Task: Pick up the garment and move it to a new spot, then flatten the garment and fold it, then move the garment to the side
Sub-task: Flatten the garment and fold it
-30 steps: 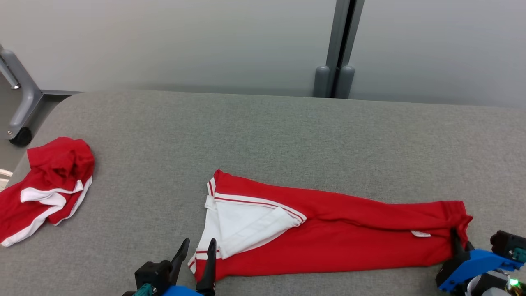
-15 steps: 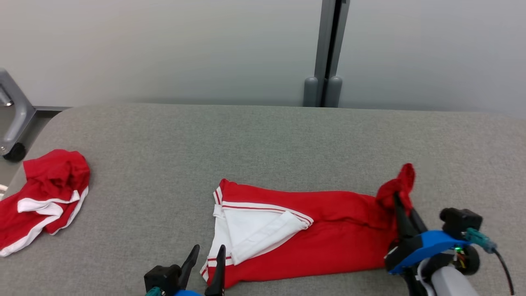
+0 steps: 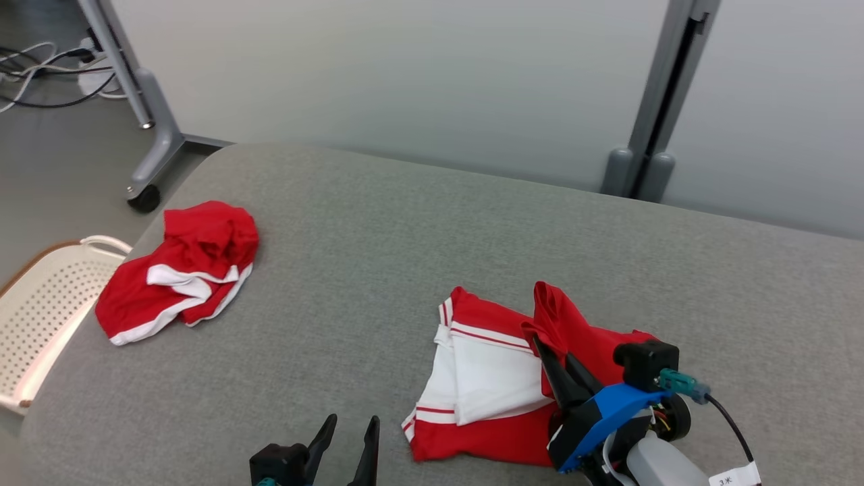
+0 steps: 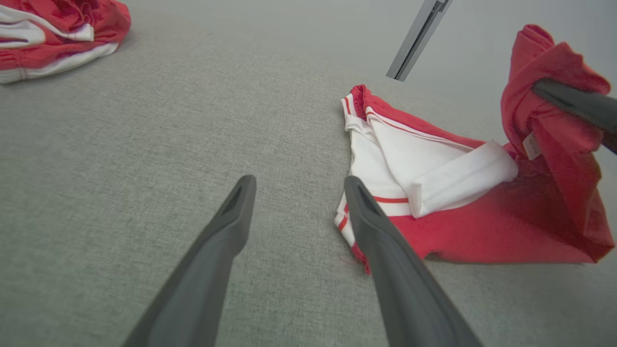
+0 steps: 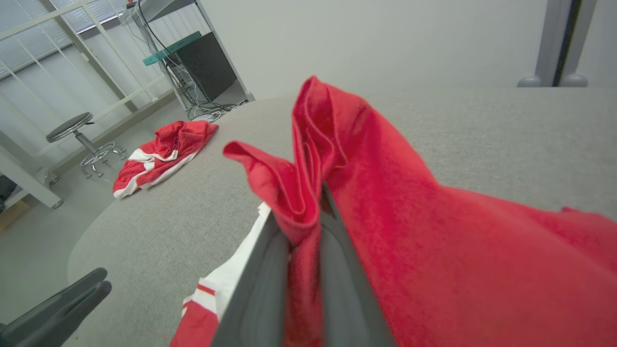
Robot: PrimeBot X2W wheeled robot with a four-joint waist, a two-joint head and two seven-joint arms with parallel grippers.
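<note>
The garment (image 3: 496, 368), red with a white panel, lies on the grey table (image 3: 378, 223) in front of me. Its red end is lifted and doubled back over the white part, with my right gripper (image 3: 540, 341) shut on that raised fold. The right wrist view has the red cloth (image 5: 366, 183) pinched between the two fingers of that gripper (image 5: 301, 217). My left gripper (image 3: 351, 432) stands open just left of the garment's near-left corner (image 4: 352, 241), nothing between its fingers (image 4: 231, 226). The left wrist view catches a right finger (image 4: 573, 103) in the held fold.
A second red and white garment (image 3: 189, 266) lies crumpled near the table's left edge. Off that edge on the floor sit a white perforated basket (image 3: 40, 317) and a grey frame leg with a caster (image 3: 145, 196). A grey post (image 3: 648, 162) stands behind the table.
The head camera has turned. My right gripper has lifted the red end and carried it left over the garment, which now lies about half as long. The left gripper stays open.
</note>
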